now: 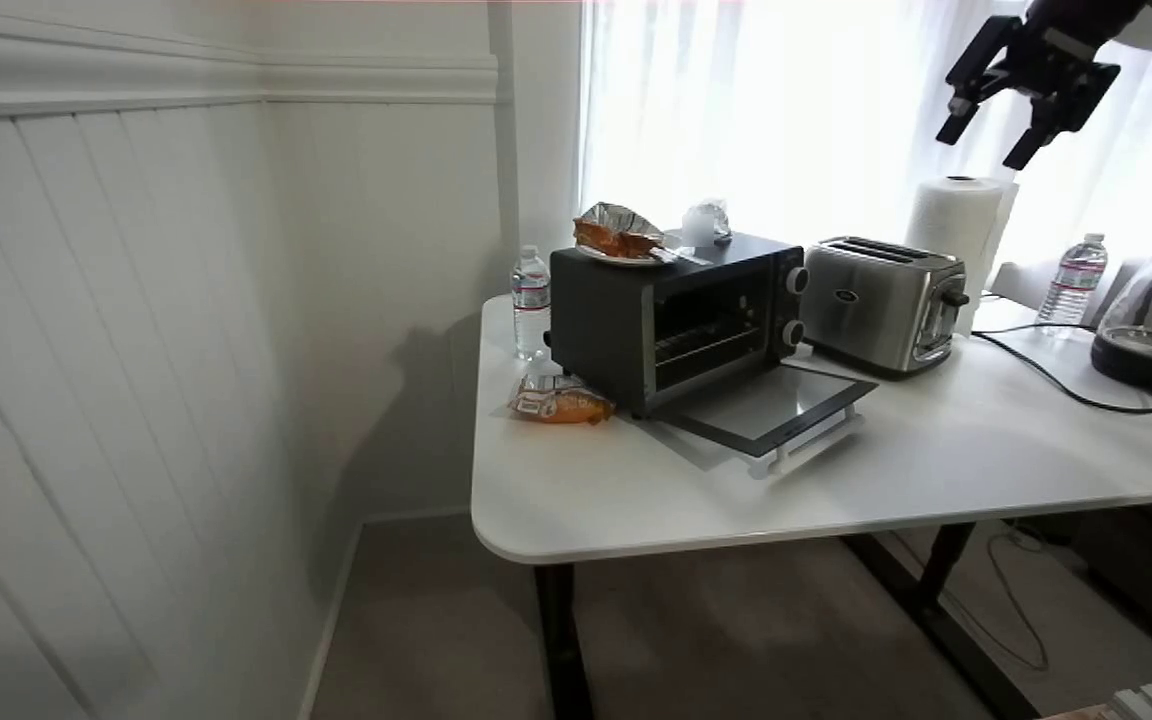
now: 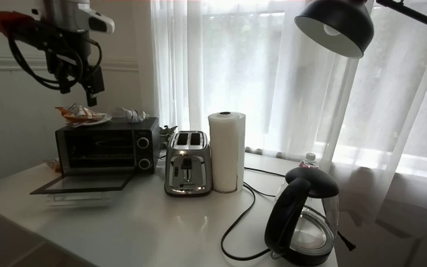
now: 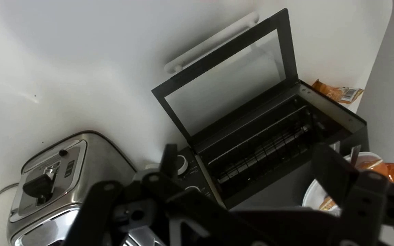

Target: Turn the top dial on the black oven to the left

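The black oven (image 1: 596, 325) stands on the white table with its glass door (image 1: 774, 405) folded down open. It also shows in an exterior view (image 2: 144, 154) and in the wrist view (image 3: 272, 191). Its top dial (image 1: 797, 280) is a round knob with a pale rim, above a similar lower dial (image 1: 793, 333). The top dial also shows in an exterior view (image 2: 143, 143); in the wrist view (image 3: 193, 188) the gripper partly hides it. My gripper (image 1: 988, 138) is open and empty, high above the table and apart from the oven. In the wrist view its fingers (image 3: 246, 149) are spread wide.
A silver toaster (image 2: 187, 167) stands beside the dial side of the oven, with a paper towel roll (image 2: 224, 152) close by. A plate with an orange wrapper (image 1: 616, 240) and a crumpled clear item (image 1: 706, 222) lie on the oven. A kettle (image 2: 306, 222) and cord stand farther off.
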`<state>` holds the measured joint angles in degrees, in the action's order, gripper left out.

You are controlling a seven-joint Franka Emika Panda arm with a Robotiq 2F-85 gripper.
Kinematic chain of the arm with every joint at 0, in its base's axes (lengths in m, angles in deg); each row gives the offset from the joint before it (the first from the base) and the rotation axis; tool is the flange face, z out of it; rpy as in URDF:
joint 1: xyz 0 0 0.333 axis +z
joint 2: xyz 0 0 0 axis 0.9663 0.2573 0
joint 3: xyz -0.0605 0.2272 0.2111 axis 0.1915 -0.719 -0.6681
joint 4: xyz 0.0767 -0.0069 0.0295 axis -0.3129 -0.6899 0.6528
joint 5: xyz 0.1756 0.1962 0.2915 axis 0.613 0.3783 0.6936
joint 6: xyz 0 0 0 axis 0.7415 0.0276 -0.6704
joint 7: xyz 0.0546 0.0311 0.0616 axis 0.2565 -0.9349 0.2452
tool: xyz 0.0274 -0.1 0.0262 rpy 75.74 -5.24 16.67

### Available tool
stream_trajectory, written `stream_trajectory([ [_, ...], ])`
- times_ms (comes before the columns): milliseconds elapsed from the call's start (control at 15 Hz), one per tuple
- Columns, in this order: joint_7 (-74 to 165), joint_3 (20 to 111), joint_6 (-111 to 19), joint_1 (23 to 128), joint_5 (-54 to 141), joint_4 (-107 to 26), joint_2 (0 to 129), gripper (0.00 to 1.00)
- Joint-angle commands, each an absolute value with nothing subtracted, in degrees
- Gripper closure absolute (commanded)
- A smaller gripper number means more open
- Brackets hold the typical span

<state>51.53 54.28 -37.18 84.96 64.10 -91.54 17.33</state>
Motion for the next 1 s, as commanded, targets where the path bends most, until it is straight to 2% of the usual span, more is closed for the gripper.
stream_trajectory([
  [0,52.29,52.22,-37.53,85.24,64.04,-87.99,24.13,0.0],
  [400,49.99,50.58,-41.73,85.03,62.2,-81.6,36.29,0.0],
  [467,49.1,50.83,-42.91,84.96,62.09,-80.61,38.13,0.25],
  [600,46.71,51.16,-45.52,84.68,60.87,-78.57,41.62,0.34],
  [933,42.34,52.57,-50.4,83.53,55.14,-73.74,49.18,0.7],
])
